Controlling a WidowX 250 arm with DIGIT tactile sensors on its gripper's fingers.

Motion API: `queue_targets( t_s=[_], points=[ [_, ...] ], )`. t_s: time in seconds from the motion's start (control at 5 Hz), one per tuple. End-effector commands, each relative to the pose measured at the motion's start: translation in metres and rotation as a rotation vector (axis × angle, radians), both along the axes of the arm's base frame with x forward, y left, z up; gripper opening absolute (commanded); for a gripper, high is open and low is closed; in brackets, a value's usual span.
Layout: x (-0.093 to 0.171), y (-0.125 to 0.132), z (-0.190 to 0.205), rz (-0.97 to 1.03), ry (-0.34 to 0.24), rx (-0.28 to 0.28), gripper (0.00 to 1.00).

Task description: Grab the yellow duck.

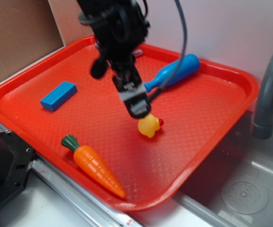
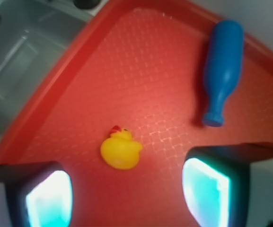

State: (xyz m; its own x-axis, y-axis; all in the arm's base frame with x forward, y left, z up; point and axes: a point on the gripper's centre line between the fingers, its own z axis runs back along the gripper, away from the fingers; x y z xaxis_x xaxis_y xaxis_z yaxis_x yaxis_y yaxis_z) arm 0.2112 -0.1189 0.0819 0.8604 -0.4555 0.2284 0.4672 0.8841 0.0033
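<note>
The yellow duck (image 1: 149, 125) (image 2: 121, 150) is a small glossy toy with a red-orange beak, lying on the red tray (image 1: 212, 113) (image 2: 141, 71) near its middle. My gripper (image 1: 138, 108) (image 2: 127, 198) hangs just above and slightly behind the duck. It is open, with the two fingers (image 2: 46, 196) set wide apart and only bare tray between them. In the wrist view the duck lies just ahead of the fingertips, apart from both.
A blue bowling pin (image 1: 174, 72) (image 2: 224, 71) lies at the tray's back. A blue block (image 1: 58, 95) sits at the left. An orange carrot (image 1: 96, 166) with a green top lies near the front edge. A sink (image 1: 250, 189) and grey faucet (image 1: 268, 90) are to the right.
</note>
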Motion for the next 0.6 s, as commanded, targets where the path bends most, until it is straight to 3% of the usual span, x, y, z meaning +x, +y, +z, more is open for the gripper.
queue_targets(
  t_s=[0.0, 0.2, 0.4],
  points=[
    [0.010, -0.012, -0.038, -0.039, 0.029, 0.047, 1.00],
    [0.008, -0.011, -0.051, -0.056, 0.061, 0.080, 1.00],
    [0.009, -0.009, -0.058, -0.039, 0.089, 0.078, 0.06]
  ],
)
